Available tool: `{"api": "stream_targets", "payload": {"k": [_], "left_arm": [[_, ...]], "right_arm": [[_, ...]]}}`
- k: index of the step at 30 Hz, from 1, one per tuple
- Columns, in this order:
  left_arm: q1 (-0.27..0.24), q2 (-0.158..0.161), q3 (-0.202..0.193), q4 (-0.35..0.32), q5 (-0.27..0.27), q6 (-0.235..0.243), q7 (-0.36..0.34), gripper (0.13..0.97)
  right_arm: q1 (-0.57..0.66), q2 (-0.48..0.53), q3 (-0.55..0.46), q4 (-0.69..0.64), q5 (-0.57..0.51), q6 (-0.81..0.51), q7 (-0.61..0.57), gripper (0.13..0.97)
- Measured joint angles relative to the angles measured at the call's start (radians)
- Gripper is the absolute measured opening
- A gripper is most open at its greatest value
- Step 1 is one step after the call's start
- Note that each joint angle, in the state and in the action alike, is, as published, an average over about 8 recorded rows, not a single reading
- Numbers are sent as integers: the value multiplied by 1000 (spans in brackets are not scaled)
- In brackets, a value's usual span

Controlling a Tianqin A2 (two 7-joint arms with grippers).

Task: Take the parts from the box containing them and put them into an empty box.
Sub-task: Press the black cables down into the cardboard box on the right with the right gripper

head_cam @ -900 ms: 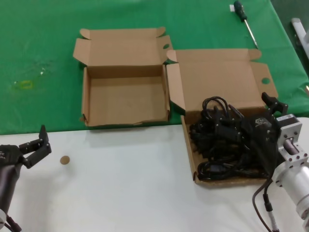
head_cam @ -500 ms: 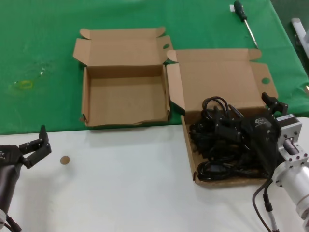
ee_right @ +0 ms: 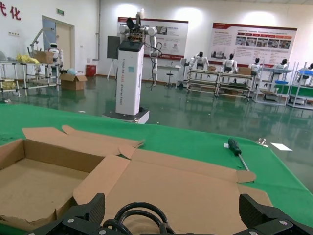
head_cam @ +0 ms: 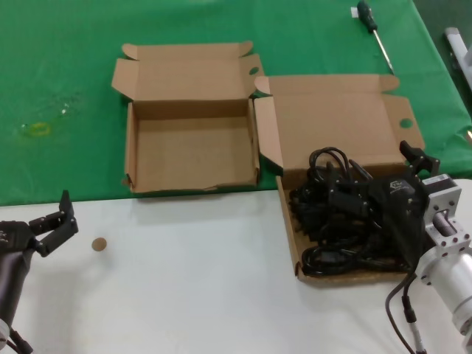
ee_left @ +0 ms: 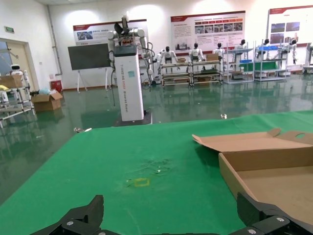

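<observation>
Black power cords, tangled together in looped bundles with their moulded plugs, all lie heaped in the near part of the larger, shallow cardboard box at the right of the bench. Its broad lid is folded back flat on the far side. From what shows, none of the cords has left this box yet, so the transfer looks to be at its very start.

Just to the left, with its right wall close beside the shallow box's side flap, stands the smaller, deeper box, lid open toward the far side. Its floor is bare cardboard; nothing has been placed in it.

The right tool is at the right edge of the pile, low over the cords, with one finger standing up on the far side. In the right wrist view its fingers are spread wide apart with cord loops rising between them, so I judge it is set to take a first bundle but has not pinched anything. The left tool waits at the near left, well apart from both boxes, its fingers also spread.

A small brown disc lies on the white surface near the left tool, and a green-handled screwdriver rests on the green cloth at the far right.
</observation>
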Motion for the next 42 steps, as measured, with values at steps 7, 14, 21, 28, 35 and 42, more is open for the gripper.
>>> {"api": "stream_targets", "payload": {"k": [7, 14, 21, 28, 35, 42], "left_arm": [[0, 0, 0, 0, 0, 0, 0, 927], [0, 0, 0, 0, 0, 0, 0, 849], [0, 0, 0, 0, 0, 0, 0, 805], [0, 0, 0, 0, 0, 0, 0, 640], [0, 0, 0, 0, 0, 0, 0, 479], [0, 0, 0, 0, 0, 0, 0, 340]], "right_arm": [[-1, 4, -6, 3, 2, 4, 4, 966], [-2, 48, -52, 18, 32, 42, 21, 966], [17, 203, -160, 53, 146, 97, 57, 966], [86, 449, -303, 75, 287, 88, 145, 966], [179, 683, -442, 65, 276, -37, 256, 966], [262, 819, -475, 41, 126, -245, 315, 966]]}}
